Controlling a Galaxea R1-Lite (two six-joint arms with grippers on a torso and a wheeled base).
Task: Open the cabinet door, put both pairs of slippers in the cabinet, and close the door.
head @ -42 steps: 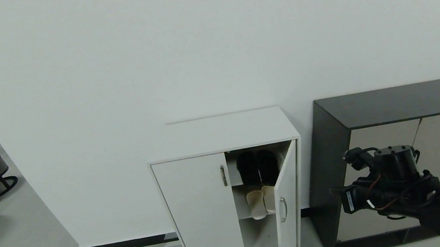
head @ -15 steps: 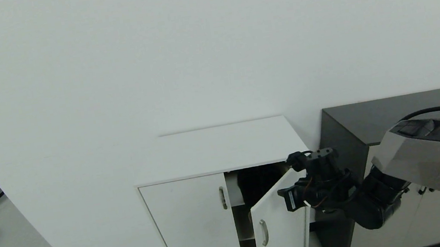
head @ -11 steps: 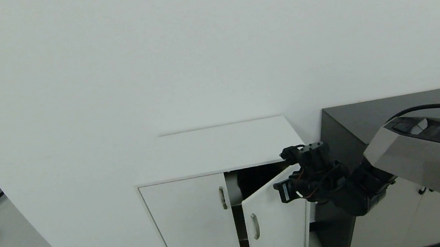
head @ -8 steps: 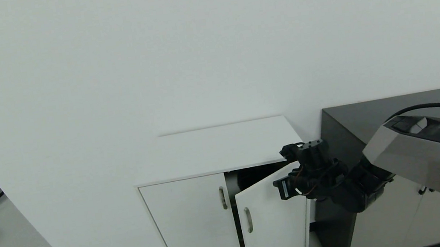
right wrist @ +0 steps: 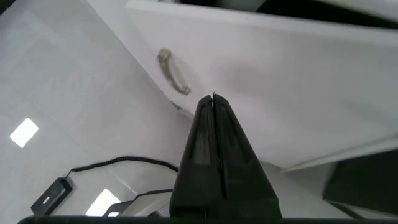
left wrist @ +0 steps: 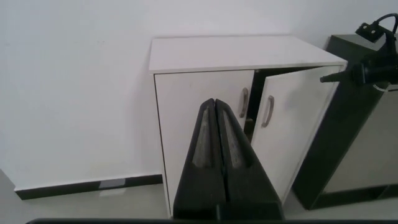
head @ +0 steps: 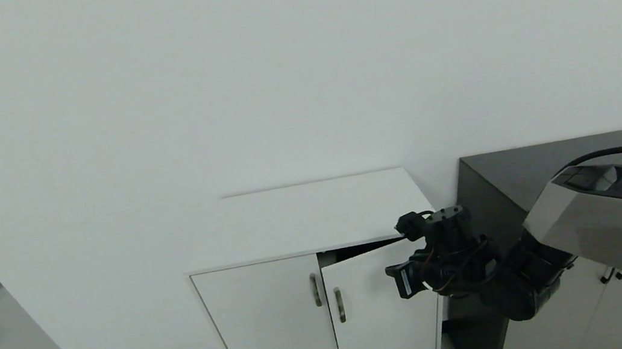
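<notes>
Left gripper (left wrist: 214, 102) clenched on nothing, parked low centre of its wrist view, facing the cabinet (head: 316, 210), well apart from it. Left door (head: 264, 321) flush shut, handle (head: 315, 290) beside the seam. Right door (head: 379, 311), lower centre of the head view, is nearly closed: its handle (head: 340, 305) sits just beside the other one, and a thin dark gap (head: 358, 250) is left under the top board. Slippers are judged to be inside. Right gripper (right wrist: 213, 99) clenched, empty, tips at the door face on the hinge-side upper part. Pushing that close to the hinge gives poor leverage, so better to press square into the panel nearer the handle side, slowly, until the gap closes and both fronts line up, then back straight off. Watch the wrist cable near the cabinet corner and the dark sideboard (head: 505, 171) at right.
</notes>
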